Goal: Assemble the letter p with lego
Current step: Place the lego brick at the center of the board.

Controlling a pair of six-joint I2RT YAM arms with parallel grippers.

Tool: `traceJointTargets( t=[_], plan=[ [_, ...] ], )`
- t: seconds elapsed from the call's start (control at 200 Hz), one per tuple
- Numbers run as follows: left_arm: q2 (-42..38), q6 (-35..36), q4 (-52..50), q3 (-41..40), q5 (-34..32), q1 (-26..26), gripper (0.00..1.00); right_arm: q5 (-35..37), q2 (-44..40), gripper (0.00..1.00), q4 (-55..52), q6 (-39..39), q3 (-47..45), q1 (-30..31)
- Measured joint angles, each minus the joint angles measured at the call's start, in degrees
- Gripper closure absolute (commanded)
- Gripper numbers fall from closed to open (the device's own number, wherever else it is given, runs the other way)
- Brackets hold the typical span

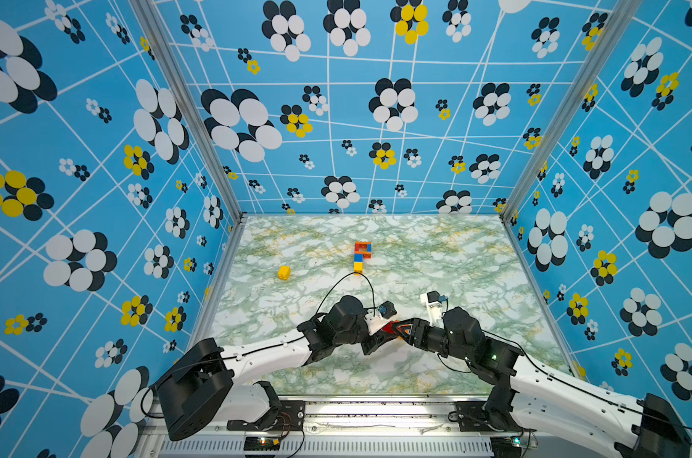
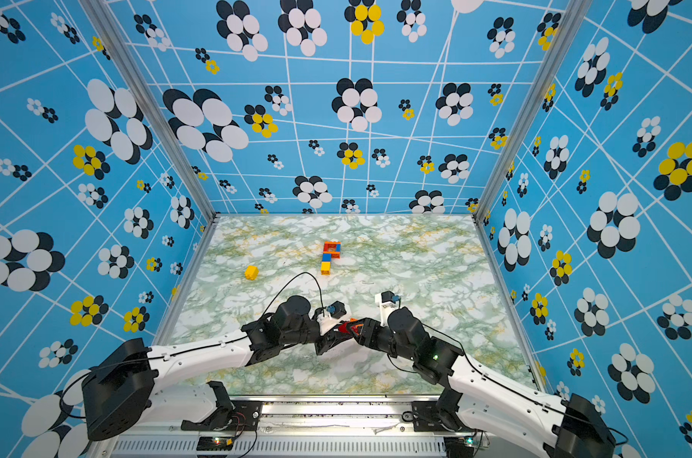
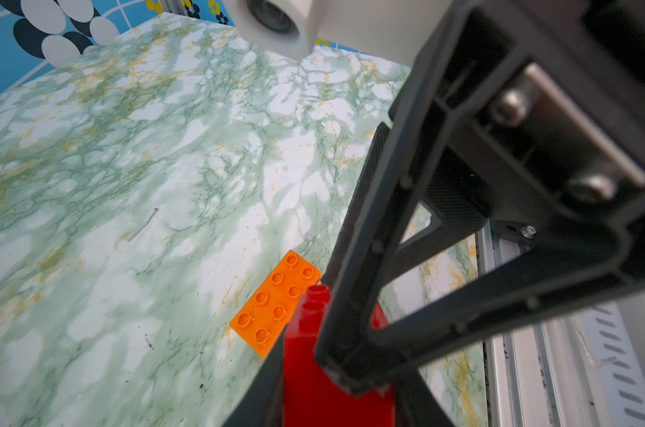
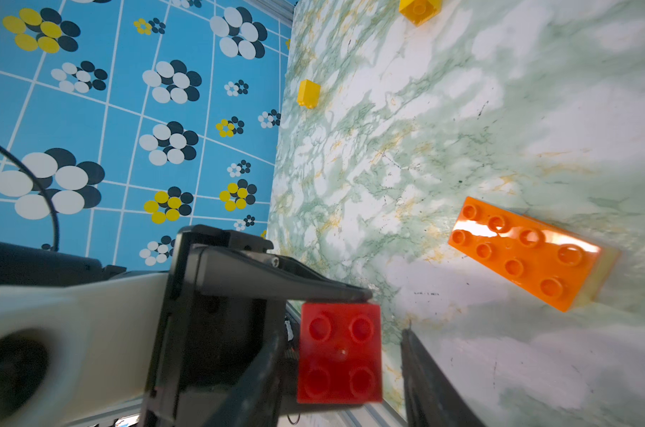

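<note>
My left gripper (image 1: 387, 328) is shut on a red lego brick (image 1: 385, 327), held above the table near its front; the left wrist view shows the brick (image 3: 306, 332) between the jaws. My right gripper (image 4: 341, 344) faces it, and its open fingers straddle the same red brick (image 4: 339, 351) with a gap on one side. An orange lego plate (image 3: 275, 301) lies flat on the table just beyond. A P-shaped assembly (image 1: 362, 253) of orange, blue and yellow lego stands mid-table in both top views.
A loose yellow brick (image 1: 283, 272) lies left of the assembly, also seen as the yellow brick (image 4: 308, 94) in the right wrist view. Patterned blue walls (image 1: 98, 198) close in three sides. A metal rail (image 1: 376, 412) runs along the front edge.
</note>
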Motion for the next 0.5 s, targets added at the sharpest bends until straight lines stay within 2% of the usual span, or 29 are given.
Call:
traceJointTargets(
  t=[0.185,0.325,0.41,0.43,0.5],
  plan=[
    [-0.37,0.0,0.74,-1.25,-0.39,-0.09,0.74,-0.76,3.43,0.66,-0.61,-0.37,1.66,0.22],
    [-0.9,-0.02,1.79,-2.32,-0.79,-0.11,0.66,-1.07,4.24,0.73,-0.76,-1.44,2.23,0.26],
    [-2.03,-0.02,2.32,-3.06,-1.6,-0.09,0.58,-1.25,4.92,0.76,-0.9,-2.05,3.13,0.31],
    [-2.34,0.0,2.32,-3.17,-1.99,-0.09,0.51,-1.22,5.14,0.77,-0.92,-2.14,3.43,0.37],
    [-3.5,-0.44,2.67,-3.85,-3.32,-0.22,0.38,-0.98,5.95,0.78,-1.05,-2.75,4.83,0.55]
  ],
)
